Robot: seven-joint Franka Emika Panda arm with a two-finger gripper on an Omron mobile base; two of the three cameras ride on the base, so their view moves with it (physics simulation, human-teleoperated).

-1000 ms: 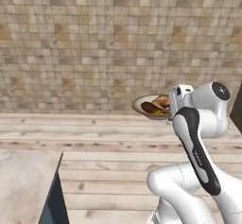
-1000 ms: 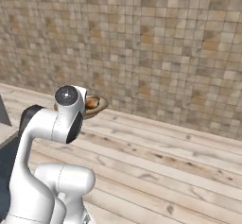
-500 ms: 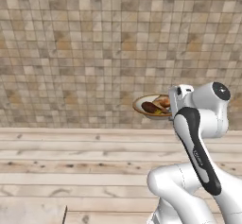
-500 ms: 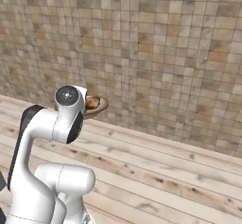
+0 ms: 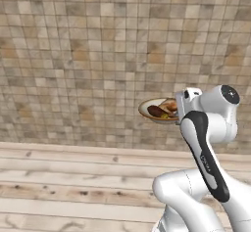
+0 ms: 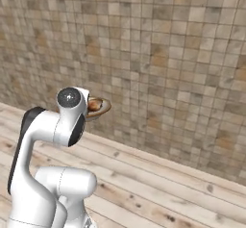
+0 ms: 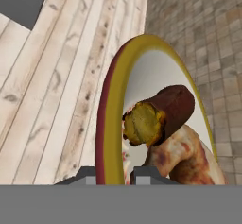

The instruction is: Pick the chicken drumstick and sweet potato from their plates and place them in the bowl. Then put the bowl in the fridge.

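Note:
My gripper (image 7: pixel 115 175) is shut on the rim of the bowl (image 7: pixel 106 124), one dark fingertip on each side of the rim. The bowl has a yellow-brown rim and a pale inside. In it lie the dark reddish sweet potato (image 7: pixel 165 107), its yellow cut end towards the camera, and the golden-brown chicken drumstick (image 7: pixel 189 157) beside it. In the left base view the bowl (image 5: pixel 147 107) hangs level in the air in front of the arm's hand, with the sweet potato (image 5: pixel 156 111) and drumstick (image 5: pixel 170 106) inside. The right base view shows the bowl (image 6: pixel 104 108) just past the arm's wrist.
A brown tiled wall (image 5: pixel 98 55) rises straight ahead. Pale wooden floor planks (image 5: pixel 73 177) run below it. A dark grey surface (image 7: pixel 19 1) shows at the upper left corner of the hand view.
The whole picture has shifted, so the base has driven: a counter corner at the lower left slid out of the left base view. The arm holds the bowl in the same pose.

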